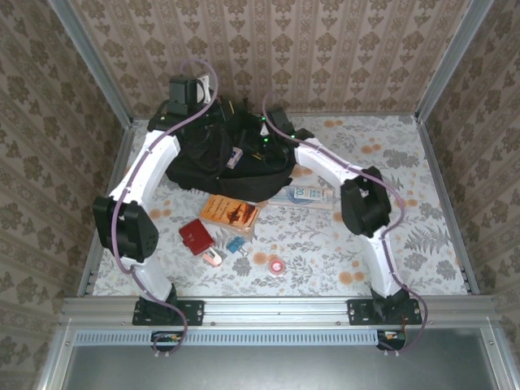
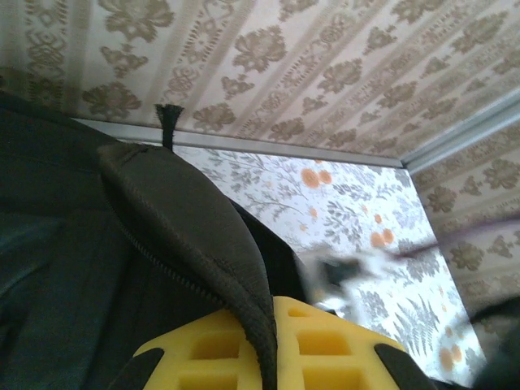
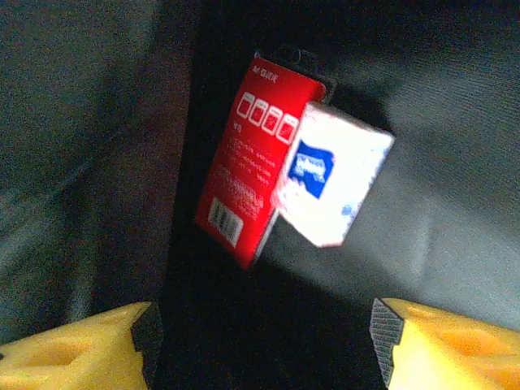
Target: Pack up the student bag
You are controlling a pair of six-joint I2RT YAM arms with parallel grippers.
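At the far side of the flowered table (image 1: 406, 244), left of centre, hard by the papered wall: the student bag (image 1: 219, 162), black, slumped, mouth up. Inside, against dark lining, a white box (image 3: 333, 183) overlapping a red card pack (image 3: 244, 179), both apart from the yellow pads and, by the look, lodged in the compartment.

Down in the opening, the right gripper (image 3: 264, 341), jaws spread wide, holding nothing. On the bag's padded rim, the left gripper (image 2: 264, 349), pressed together, pinching the fabric edge and lifting it to hold the mouth agape.

Outward, on the near side of the bag: an orange book (image 1: 228, 213), a red wallet (image 1: 196, 236), a small tape roll (image 1: 276, 266). Just right of the bag, a flat blue-and-white box (image 1: 305, 196). Packing judged part done, with those pieces waiting.

To do the step well:
- Hold the left pinch firm and high, to stop the mouth sagging shut over the right arm.
- Draw the right gripper straight up and out, jaws wide, clear of the zipper edge, without dragging either packed piece back out.
- Then go for the nearest loose piece, likely the flat box or the book, taking it by a thin edge so as to slide it in flat beside the rest.

Risks: fabric slipping from the left pads, or a snag on a strap.
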